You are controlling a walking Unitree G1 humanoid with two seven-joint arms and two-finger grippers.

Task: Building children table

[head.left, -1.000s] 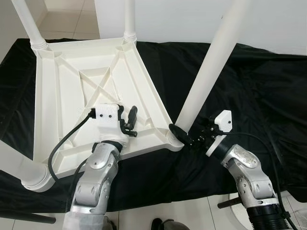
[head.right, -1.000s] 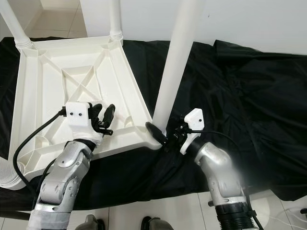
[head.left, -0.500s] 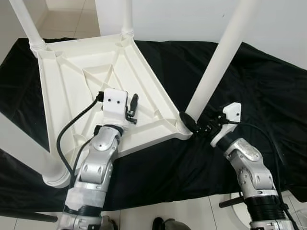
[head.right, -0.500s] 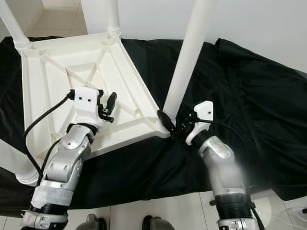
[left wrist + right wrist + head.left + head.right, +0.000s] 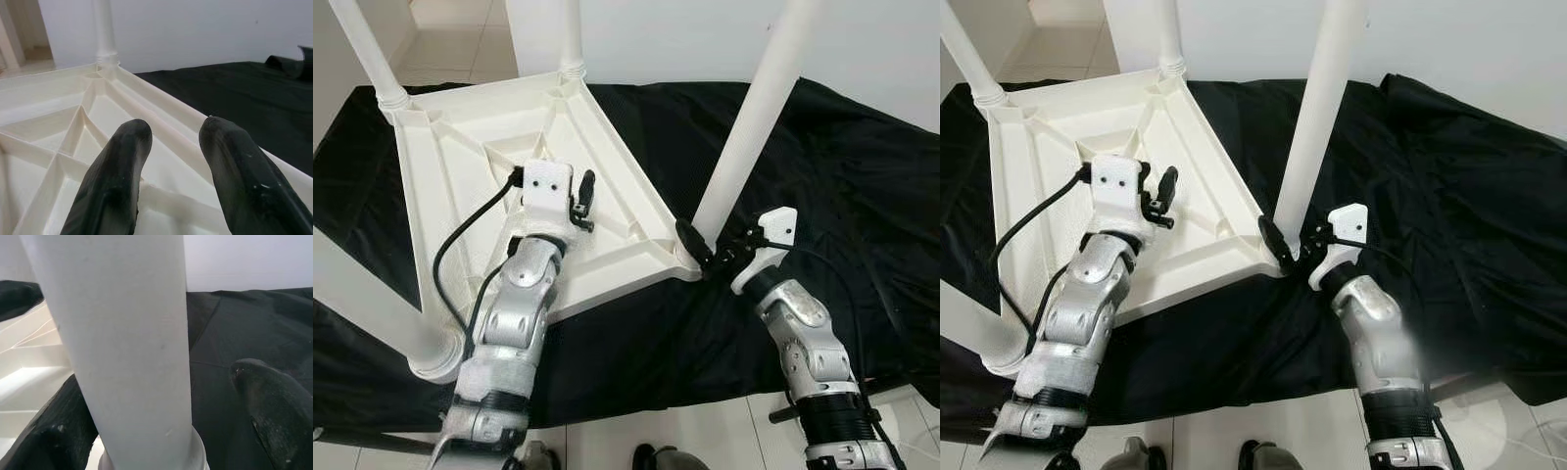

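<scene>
A white children's table (image 5: pixel 460 186) lies upside down on a black cloth (image 5: pixel 862 196), its ribbed underside facing up. Four white legs stand up from its corners: two at the far corners (image 5: pixel 570 34), one at the near left (image 5: pixel 372 304) and one at the near right (image 5: pixel 754 117). My left gripper (image 5: pixel 579 201) hovers open just above the underside ribs, holding nothing. My right gripper (image 5: pixel 713 245) is open at the base of the near-right leg. Its two fingers sit on either side of that leg, one finger (image 5: pixel 58 431) against it and the other finger (image 5: pixel 269 401) apart from it.
The black cloth spreads wide to the right and ends near my feet, where white floor tiles (image 5: pixel 705 431) begin. A white wall (image 5: pixel 881 49) runs behind the table. A doorway with tiled floor (image 5: pixel 460 20) opens at the far left.
The camera has shifted a little. My left gripper has reached farther in over the table's underside. My right gripper stays at the base of the near-right leg.
</scene>
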